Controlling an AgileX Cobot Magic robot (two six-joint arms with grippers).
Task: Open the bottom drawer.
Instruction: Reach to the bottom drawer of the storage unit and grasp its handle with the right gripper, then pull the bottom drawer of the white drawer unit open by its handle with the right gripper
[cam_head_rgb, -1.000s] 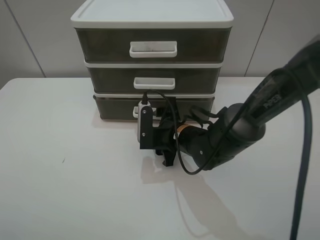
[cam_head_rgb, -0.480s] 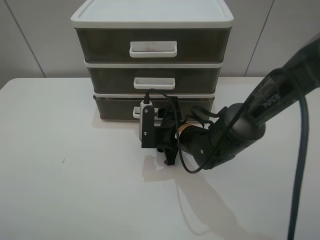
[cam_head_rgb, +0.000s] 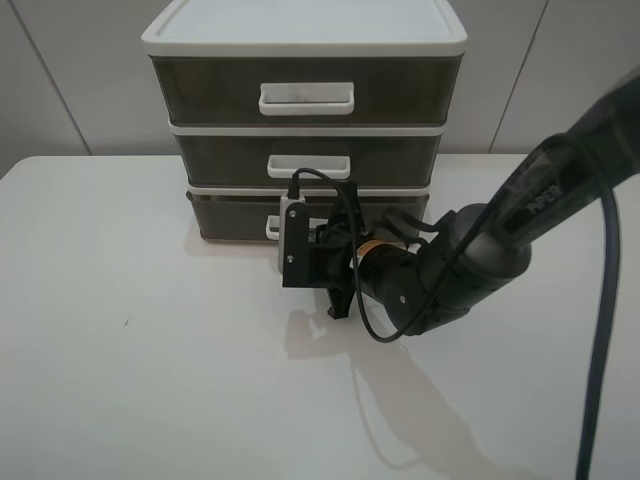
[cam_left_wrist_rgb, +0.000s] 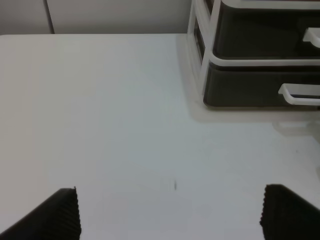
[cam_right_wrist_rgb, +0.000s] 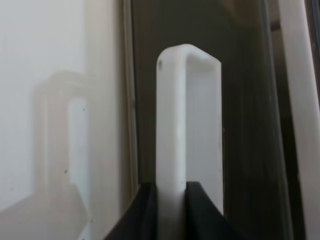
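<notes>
White bench (cam_head_rgb: 120, 380) carries three-drawer unit (cam_head_rgb: 305, 40); contents unreadable through smoky fronts. Right gripper (cam_right_wrist_rgb: 171, 200) clenched on handle (cam_right_wrist_rgb: 172, 125) of bottom drawer (cam_head_rgb: 225, 218); left gripper (cam_left_wrist_rgb: 170, 215) released.

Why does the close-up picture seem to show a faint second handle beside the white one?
Right wrist view: the small white loop handle sits very close and soft-edged; the faint twin is likely its reflection on the glossy white table. Exterior high view: sharp, with the black arm casting a soft shadow on the table.
</notes>
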